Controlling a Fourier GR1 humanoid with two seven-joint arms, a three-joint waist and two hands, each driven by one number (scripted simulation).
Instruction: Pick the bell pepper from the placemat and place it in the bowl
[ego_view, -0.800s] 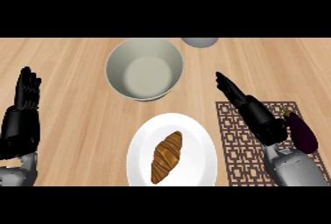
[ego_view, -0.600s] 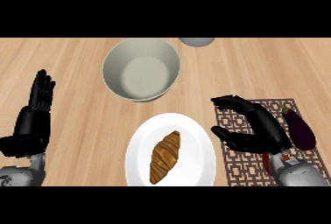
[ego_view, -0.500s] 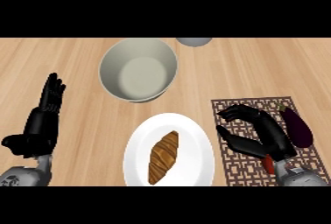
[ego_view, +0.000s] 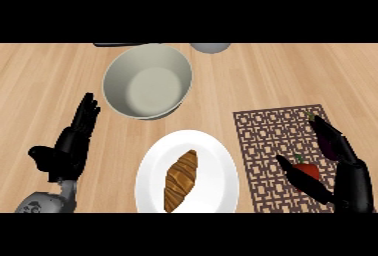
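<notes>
A small red bell pepper (ego_view: 307, 171) lies on the brown patterned placemat (ego_view: 269, 135) at the right. My right hand (ego_view: 351, 190) is at the mat's near right corner, open, with its thumb in front of the pepper and its fingers stretched up behind it. The pepper sits in the gap between them; whether they touch it I cannot tell. The big grey-white bowl (ego_view: 148, 82) stands at the upper middle. At the left, my left hand (ego_view: 68, 150) rests open with fingers up.
A white plate (ego_view: 221, 165) with a brown pastry (ego_view: 181, 180) lies between the hands, just left of the mat. A dark purple eggplant (ego_view: 323, 140) lies on the mat beside my right fingers. A small grey dish (ego_view: 211, 47) shows at the far edge.
My right hand has drawn back toward the mat's near right corner and spread its thumb and fingers, so the red pepper now shows between them. The left hand shifted slightly inward.
</notes>
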